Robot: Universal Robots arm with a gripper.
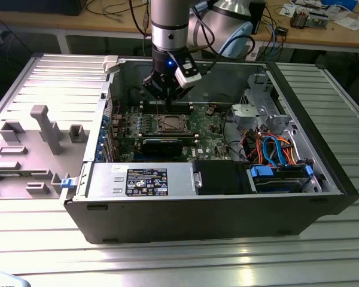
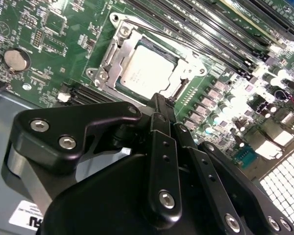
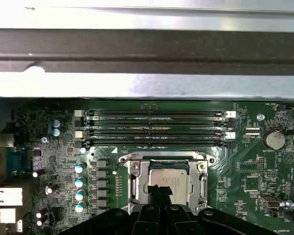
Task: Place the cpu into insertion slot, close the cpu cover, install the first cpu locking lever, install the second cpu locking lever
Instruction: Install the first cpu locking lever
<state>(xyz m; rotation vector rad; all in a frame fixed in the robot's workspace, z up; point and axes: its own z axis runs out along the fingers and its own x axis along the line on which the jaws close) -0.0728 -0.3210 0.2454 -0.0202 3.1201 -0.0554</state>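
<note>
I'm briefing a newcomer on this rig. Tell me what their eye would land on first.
First, the black gripper hanging inside the open computer case, just above the motherboard. Directly beneath its fingertips sits the cpu with its pale metal top, lying in the insertion slot with the silvery cpu cover framing it.

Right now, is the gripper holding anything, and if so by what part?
Nothing is held. The gripper is shut and empty, its tip just above the edge of the cpu cover. The cpu already sits in the insertion slot.
</note>
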